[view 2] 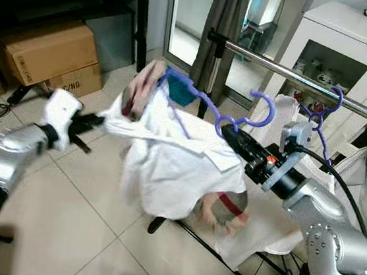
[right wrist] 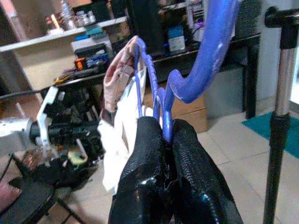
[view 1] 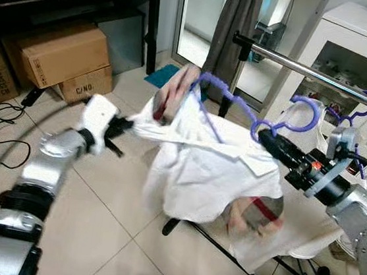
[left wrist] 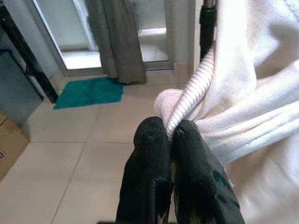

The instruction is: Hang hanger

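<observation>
The right gripper [right wrist: 167, 140] has its two black fingers closed on the neck of the purple plastic hanger [view 1: 240, 107], just under the hook, which curves up and away from the fingertips. This hanger carries a white knitted garment [view 1: 214, 161] with some red and grey pattern on the sleeves. The left gripper [left wrist: 170, 137] is clenched on a ribbed edge of the same garment, probably a cuff or hem, and pulls it out to the robot's left, so the cloth is stretched between the two arms.

The hanger and the garment are held in the air in front of the silver metal clothes rail [view 1: 323, 77]; the hook is near the rail but still below it and not over it. A second purple hanger [view 1: 355, 111] hangs on the rail already.

I judge the hanger to be light and stiff, with smooth plastic that may turn between the fingers, so the neck under the hook is the good place to hold it. The garment is soft and loose; it can slide off the hanger's shoulder if the left side pulls too much. The blur hides how well it sits on the far shoulder.
</observation>
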`<state>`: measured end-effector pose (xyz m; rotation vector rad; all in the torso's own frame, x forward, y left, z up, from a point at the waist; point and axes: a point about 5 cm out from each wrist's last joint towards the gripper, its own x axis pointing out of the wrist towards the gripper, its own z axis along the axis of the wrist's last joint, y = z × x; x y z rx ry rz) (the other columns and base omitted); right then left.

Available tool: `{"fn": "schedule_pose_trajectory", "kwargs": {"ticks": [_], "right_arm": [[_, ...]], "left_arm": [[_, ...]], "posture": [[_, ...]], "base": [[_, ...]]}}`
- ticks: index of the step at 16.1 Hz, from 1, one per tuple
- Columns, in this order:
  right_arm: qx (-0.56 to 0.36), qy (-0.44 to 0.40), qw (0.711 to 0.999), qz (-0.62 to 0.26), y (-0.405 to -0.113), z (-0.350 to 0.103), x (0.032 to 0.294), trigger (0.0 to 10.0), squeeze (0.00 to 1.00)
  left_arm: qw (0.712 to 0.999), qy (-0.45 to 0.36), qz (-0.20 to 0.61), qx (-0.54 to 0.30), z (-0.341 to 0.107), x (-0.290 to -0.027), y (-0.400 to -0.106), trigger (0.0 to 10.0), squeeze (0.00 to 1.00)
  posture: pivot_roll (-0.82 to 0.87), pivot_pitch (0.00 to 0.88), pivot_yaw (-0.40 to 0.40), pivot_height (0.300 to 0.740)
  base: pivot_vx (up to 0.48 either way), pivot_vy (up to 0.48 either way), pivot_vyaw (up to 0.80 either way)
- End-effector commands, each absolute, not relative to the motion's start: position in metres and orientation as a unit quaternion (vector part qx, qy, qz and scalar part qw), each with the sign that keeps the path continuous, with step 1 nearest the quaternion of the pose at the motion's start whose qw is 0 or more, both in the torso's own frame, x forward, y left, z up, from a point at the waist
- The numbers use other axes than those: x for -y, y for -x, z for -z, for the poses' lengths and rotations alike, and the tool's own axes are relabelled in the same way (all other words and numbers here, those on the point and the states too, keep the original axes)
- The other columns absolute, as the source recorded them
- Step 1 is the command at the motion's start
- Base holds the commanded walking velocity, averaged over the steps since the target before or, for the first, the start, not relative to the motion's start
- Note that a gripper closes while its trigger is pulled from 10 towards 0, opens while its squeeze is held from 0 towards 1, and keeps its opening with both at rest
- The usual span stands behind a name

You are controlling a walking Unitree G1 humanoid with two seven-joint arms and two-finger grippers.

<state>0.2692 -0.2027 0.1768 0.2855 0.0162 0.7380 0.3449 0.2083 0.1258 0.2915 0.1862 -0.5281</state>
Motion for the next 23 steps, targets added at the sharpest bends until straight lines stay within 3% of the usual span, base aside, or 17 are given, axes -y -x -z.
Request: {"fn": "schedule_pose_trajectory", "kwargs": {"ticks": [1,4,5,8,9,11,13,15,19,23], "right_arm": [[0.027,-0.147,0.927,-0.343,-0.273,-0.191,0.202,0.0,0.0],[0.008,-0.148,0.924,-0.353,-0.274,-0.182,0.176,0.0,0.0],[0.008,-0.148,0.924,-0.353,-0.274,-0.182,0.176,0.0,0.0],[-0.017,-0.133,0.929,-0.343,-0.285,-0.17,0.134,0.0,0.0],[-0.018,-0.133,0.929,-0.344,-0.286,-0.17,0.131,0.0,0.0],[-0.053,-0.068,0.933,-0.348,-0.285,-0.156,0.115,0.0,0.0],[-0.077,-0.015,0.94,-0.332,-0.284,-0.144,0.128,0.0,0.0],[-0.056,-0.036,0.946,-0.317,-0.284,-0.153,0.15,0.0,0.0],[-0.011,-0.056,0.944,-0.326,-0.272,-0.175,0.2,0.0,0.0],[-0.033,-0.036,0.922,-0.385,-0.261,-0.174,0.205,0.0,0.0]], "left_arm": [[0.95,-0.131,0.27,-0.087,-0.124,-0.193,-0.345,0.0,0.0],[0.945,-0.105,0.302,-0.072,-0.123,-0.155,-0.347,0.0,0.0],[0.945,-0.105,0.302,-0.072,-0.123,-0.155,-0.347,0.0,0.0],[0.929,-0.079,0.357,-0.06,-0.122,-0.107,-0.341,0.0,0.0],[0.927,-0.078,0.361,-0.06,-0.122,-0.104,-0.34,0.0,0.0],[0.921,-0.073,0.38,-0.05,-0.126,-0.09,-0.337,0.0,0.0],[0.927,-0.085,0.361,-0.053,-0.125,-0.1,-0.338,0.0,0.0],[0.94,-0.1,0.32,-0.069,-0.122,-0.126,-0.339,0.0,0.0],[0.956,-0.139,0.22,-0.135,-0.11,-0.207,-0.331,0.0,0.0],[0.959,-0.168,0.164,-0.156,-0.116,-0.249,-0.328,0.0,0.0]], "posture": [[-0.16,0.0,-0.017,0.74],[-0.16,0.0,-0.012,0.74],[-0.16,0.0,-0.012,0.74],[-0.16,0.0,-0.005,0.74],[-0.16,0.0,-0.005,0.74],[-0.16,0.0,-0.004,0.74],[-0.16,0.0,-0.004,0.74],[-0.16,0.0,-0.001,0.74],[-0.16,0.0,-0.001,0.74],[-0.15,0.0,-0.007,0.74]], "base": [[0.0,0.0,0.0],[0.0,0.0,0.0],[0.0,0.0,0.0],[0.0,0.0,0.0],[0.0,0.0,0.0],[0.0,0.0,0.0],[0.0,0.0,0.0],[0.0,0.0,0.0],[0.0,0.0,0.0],[0.0,0.0,0.0]]}}
